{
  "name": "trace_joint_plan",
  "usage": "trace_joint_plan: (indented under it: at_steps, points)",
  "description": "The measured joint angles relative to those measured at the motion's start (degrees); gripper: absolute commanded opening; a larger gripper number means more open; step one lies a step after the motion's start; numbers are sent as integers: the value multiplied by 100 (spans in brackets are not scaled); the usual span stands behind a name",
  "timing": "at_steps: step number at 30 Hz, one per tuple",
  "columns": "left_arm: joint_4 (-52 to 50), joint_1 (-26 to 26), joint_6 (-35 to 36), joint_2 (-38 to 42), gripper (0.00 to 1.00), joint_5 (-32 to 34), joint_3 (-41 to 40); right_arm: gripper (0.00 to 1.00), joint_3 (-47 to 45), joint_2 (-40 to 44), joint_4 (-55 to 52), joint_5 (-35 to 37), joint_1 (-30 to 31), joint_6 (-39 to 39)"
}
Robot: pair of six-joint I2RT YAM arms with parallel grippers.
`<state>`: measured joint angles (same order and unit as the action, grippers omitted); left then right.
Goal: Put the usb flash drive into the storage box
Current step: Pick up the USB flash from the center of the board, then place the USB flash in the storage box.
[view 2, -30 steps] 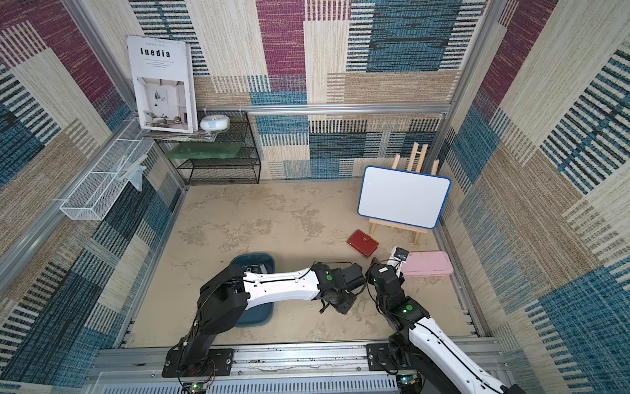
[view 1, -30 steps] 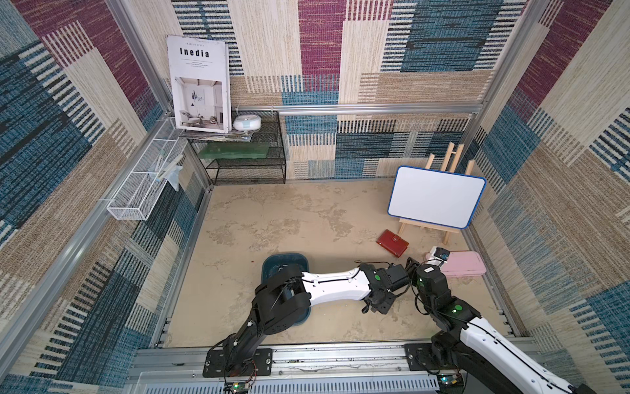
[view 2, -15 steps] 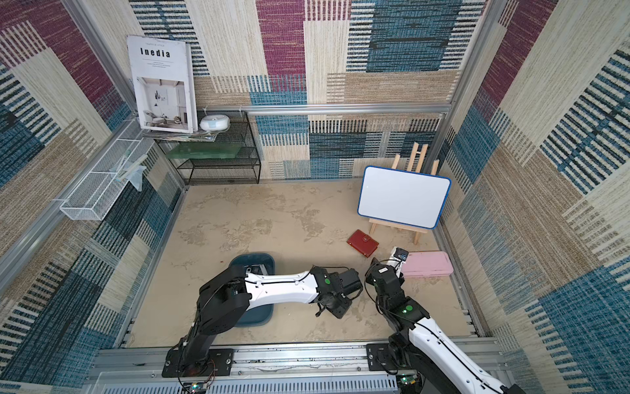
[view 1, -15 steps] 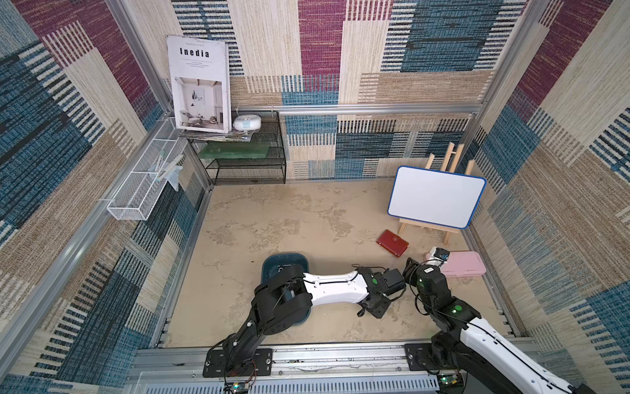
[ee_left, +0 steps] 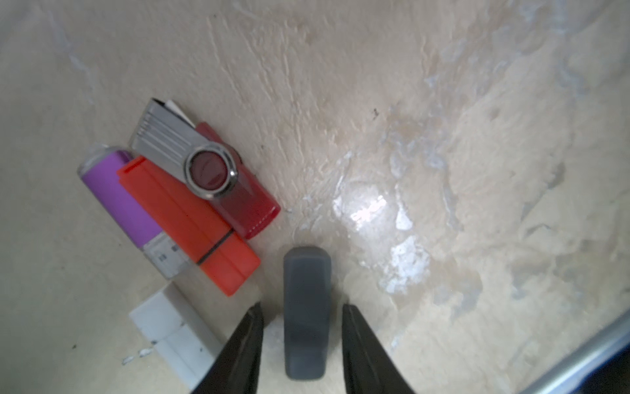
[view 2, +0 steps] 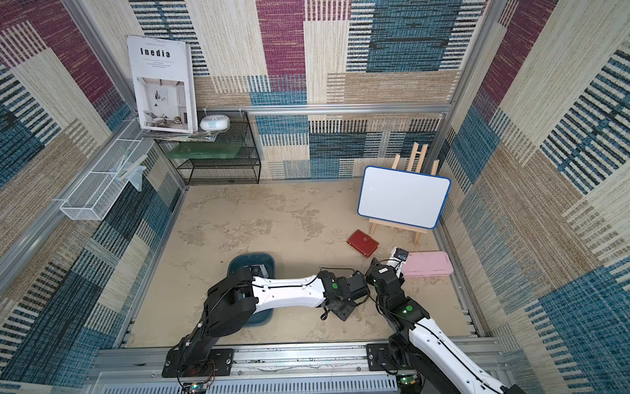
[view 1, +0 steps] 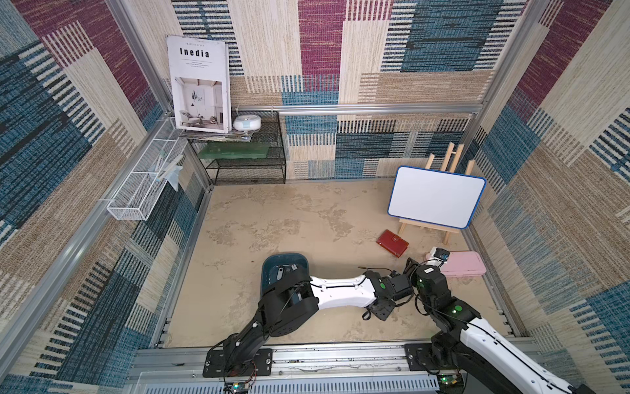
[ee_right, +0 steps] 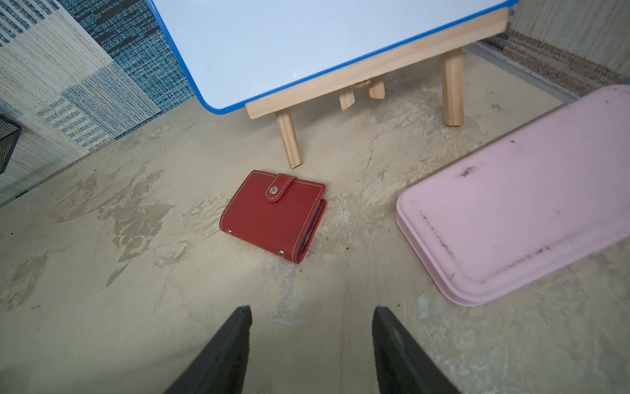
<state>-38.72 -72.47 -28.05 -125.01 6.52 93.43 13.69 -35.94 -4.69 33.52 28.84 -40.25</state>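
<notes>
On the beige surface [ee_left: 443, 136], well right of the teal storage box [view 1: 285, 255], the left claw [ee_left: 300, 307] straddles a grey usb flash drive [ee_left: 306, 283], not yet pinching it, so the next move is probably to close, lift and carry left; the right claw [ee_right: 312, 310] hangs open, empty.

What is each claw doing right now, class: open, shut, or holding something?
Left claw: open, straddling the grey flash drive, gaps on both sides, not gripping it.
Right claw: open, empty.
</notes>
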Motion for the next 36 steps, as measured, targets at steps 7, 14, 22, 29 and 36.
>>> trace_joint_plan:
  at_steps: [7, 14, 22, 29, 36]
  points:
    - [-26, -37, -7, -74, 22, 133, 70, 62, -15, 0, 70, -11, -2, 0]
    - [4, -42, -20, -13, 7, 153, 24, 62, -33, 0, 179, -11, 0, 0]
    - [-17, -39, -2, 713, 0, -52, -446, 62, -46, -9, 195, -33, 0, 22]
    - [-4, -33, -9, 2103, 0, 55, -1123, 62, -48, -4, 195, -39, 0, 26]
    - [-225, 278, -186, 3799, 0, 610, -2024, 62, -48, -4, 197, -59, 0, 28]
